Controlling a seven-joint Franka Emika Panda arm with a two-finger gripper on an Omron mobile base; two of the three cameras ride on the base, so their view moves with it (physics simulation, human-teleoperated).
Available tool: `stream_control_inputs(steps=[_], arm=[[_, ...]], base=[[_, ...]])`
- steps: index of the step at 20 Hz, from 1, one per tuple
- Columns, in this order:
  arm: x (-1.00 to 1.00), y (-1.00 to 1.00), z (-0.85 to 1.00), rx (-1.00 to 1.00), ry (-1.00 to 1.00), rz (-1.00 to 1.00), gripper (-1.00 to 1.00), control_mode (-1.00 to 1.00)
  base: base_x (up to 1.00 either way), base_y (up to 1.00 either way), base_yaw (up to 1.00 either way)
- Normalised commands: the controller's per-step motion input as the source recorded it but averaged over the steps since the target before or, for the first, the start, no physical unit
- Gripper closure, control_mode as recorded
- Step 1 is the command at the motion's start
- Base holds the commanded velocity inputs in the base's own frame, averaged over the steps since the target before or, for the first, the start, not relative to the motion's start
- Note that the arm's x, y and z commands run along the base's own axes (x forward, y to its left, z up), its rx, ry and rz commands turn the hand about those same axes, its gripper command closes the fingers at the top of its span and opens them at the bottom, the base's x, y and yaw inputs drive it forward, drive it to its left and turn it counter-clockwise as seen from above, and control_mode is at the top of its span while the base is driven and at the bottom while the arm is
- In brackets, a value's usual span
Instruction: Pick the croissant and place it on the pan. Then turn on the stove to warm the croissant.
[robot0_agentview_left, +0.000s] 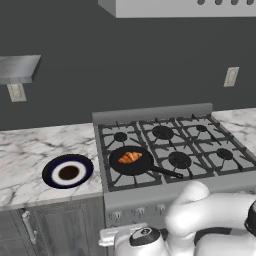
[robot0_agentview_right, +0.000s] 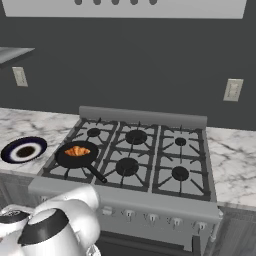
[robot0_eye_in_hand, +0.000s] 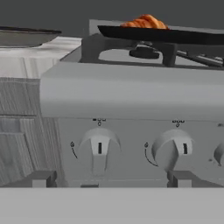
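Pan: the black pan (robot0_agentview_left: 131, 161) sits on the front-left burner of the stove (robot0_agentview_left: 200, 131); its thin handle angles toward the stove's front edge
Croissant: the croissant (robot0_agentview_left: 130, 157) lies inside the pan, near the middle; from the hand view it peeks over the pan's rim
Plate: the dark blue plate (robot0_agentview_left: 67, 171) rests on the marble counter (robot0_agentview_left: 30, 150), just left of the stove; nothing but a dark centre in it
Gripper: the gripper (robot0_eye_in_hand: 109, 179) is low at the stove's front panel, jaws spread wide and grasping nothing; the left knob (robot0_eye_in_hand: 99, 146) and the next knob (robot0_eye_in_hand: 175, 148) face it, pointers upright
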Motion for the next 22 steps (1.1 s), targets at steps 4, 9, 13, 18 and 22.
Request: stream_control_inputs(steps=[4,9,13,18,22], arm=[[0.16,0.0,-0.14,-0.01,-0.05,0.0,-1.0,-1.0],[0.18,0.0,-0.07,0.0,-0.08,0.0,-1.0,-1.0],[0.3,0.0,-0.05,0.0,-0.06,0.0,-1.0,-1.0],[0.25,0.0,-0.14,0.0,-0.02,0.0,-1.0,-1.0],[0.21,0.0,-0.21,0.0,0.0,0.0,-1.0,-1.0]], base=[[0.0,0.0,0.0],[0.0,0.0,0.0],[0.0,0.0,0.0],[0.0,0.0,0.0],[0.0,0.0,0.0]])
